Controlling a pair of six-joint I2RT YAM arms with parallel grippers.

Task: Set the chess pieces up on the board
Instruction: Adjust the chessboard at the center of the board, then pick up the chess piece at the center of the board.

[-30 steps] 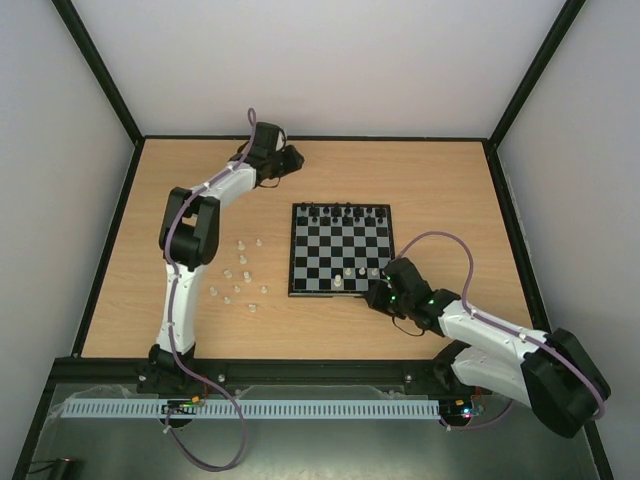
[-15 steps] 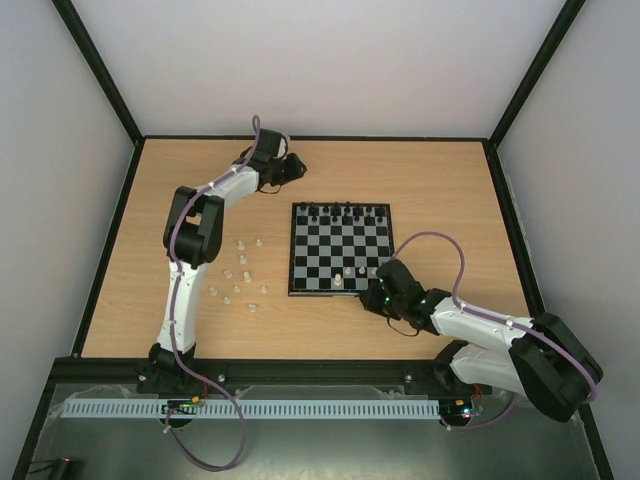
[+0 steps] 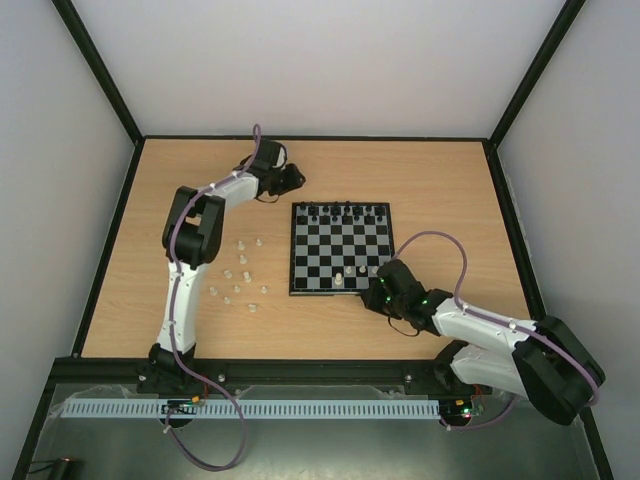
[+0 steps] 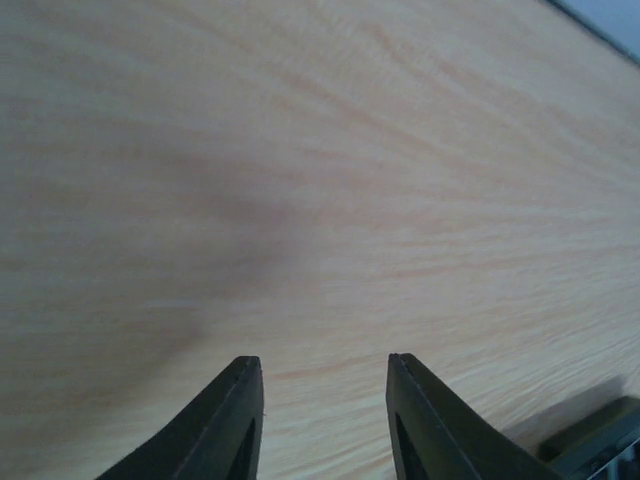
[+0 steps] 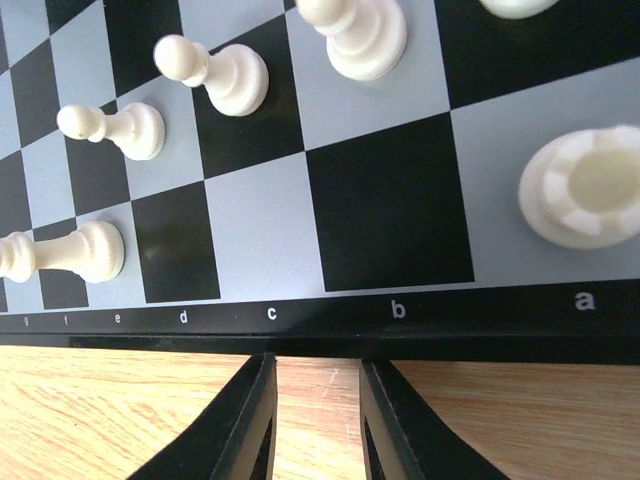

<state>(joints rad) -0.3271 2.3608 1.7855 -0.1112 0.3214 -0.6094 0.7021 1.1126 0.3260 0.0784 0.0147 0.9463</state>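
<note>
The board lies mid-table, with black chessmen along its far row. A few white chess pieces stand on its near right squares; the right wrist view shows a rook, pawns and others. Several more white pieces lie loose on the table left of the board. My right gripper sits low at the board's near rim, fingers slightly apart and empty. My left gripper is beyond the board's far left corner, open and empty over bare wood.
The wooden table is walled by a black frame and pale panels. A dark edge shows at the lower right of the left wrist view. The right arm's cable loops beside the board's right side.
My left gripper has moved a little nearer and lower, toward the board's far left corner. My right gripper has barely moved at the board's near edge.
</note>
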